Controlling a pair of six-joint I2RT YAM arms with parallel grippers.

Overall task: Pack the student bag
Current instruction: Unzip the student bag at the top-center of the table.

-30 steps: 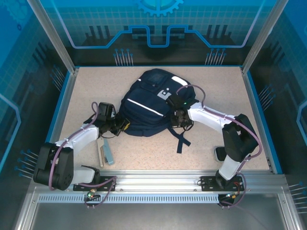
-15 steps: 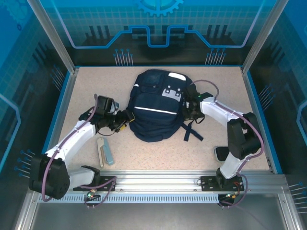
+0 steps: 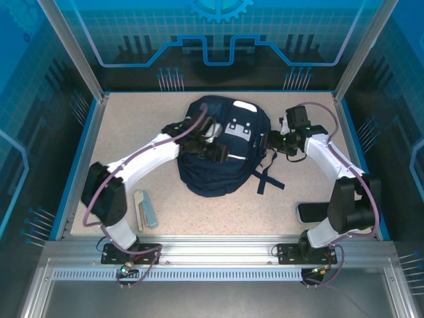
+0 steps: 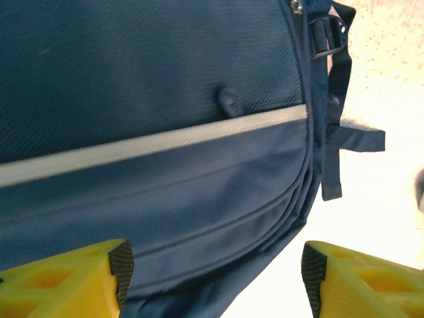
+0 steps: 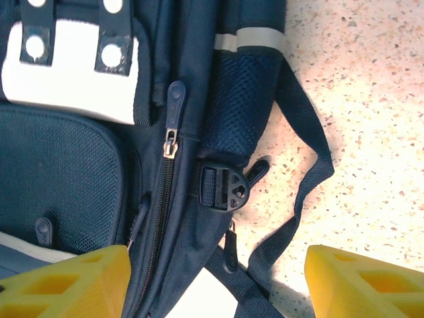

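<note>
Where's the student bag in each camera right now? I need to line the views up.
Top external: student bag lies mid-table, slightly towards the back.
Left wrist: bag spans the left and middle.
Right wrist: bag covers the left half.
Shared landmark: speckled table, right of the bag in both wrist views.
</note>
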